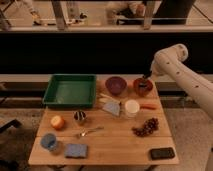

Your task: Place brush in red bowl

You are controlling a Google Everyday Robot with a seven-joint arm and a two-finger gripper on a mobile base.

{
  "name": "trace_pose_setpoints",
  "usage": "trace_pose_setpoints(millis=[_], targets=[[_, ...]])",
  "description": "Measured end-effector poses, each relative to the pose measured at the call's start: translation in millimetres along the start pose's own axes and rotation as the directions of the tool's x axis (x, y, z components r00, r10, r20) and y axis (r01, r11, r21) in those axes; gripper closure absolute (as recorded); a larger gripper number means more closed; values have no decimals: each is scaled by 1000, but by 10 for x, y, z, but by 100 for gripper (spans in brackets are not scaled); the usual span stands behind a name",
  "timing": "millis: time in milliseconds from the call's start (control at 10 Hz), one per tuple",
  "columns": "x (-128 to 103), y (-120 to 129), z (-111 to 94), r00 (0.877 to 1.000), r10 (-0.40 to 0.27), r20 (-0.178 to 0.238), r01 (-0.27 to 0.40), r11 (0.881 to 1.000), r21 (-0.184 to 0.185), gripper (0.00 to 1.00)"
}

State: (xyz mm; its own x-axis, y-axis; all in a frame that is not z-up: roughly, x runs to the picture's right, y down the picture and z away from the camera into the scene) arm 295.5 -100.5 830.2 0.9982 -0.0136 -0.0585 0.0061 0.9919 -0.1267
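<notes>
Left to right on the wooden table (pixel 107 145): green tray (pixel 70 90), purple bowl (pixel 116 85), then red bowl (pixel 142 87) at the back right. Gripper (pixel 146 78) hangs just over the red bowl's middle. Something dark inside the bowl, likely the brush (pixel 143 85). Can't tell the gripper's opening or whether it holds anything.

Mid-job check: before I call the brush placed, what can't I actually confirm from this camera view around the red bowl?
- Tool, camera view: sits right over the red bowl; too small and dark to separate from what lies below it.
- Brush: cannot be picked out; the tool and the dark patch in the bowl merge, so held or released is unclear.
- Bowl interior: partly covered by the tool.
- Arm: cut off by the right edge.
</notes>
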Motion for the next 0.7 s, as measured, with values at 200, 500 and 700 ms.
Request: trace_pose_setpoints(millis=[200,500,700], targets=[[-63,-21,98,1000,-21,2,21,1000,0,97],[-117,-25,237,999,-47,3,47,999,-7,97],[-123,-5,287,998,-56,1,56,998,-16,97]])
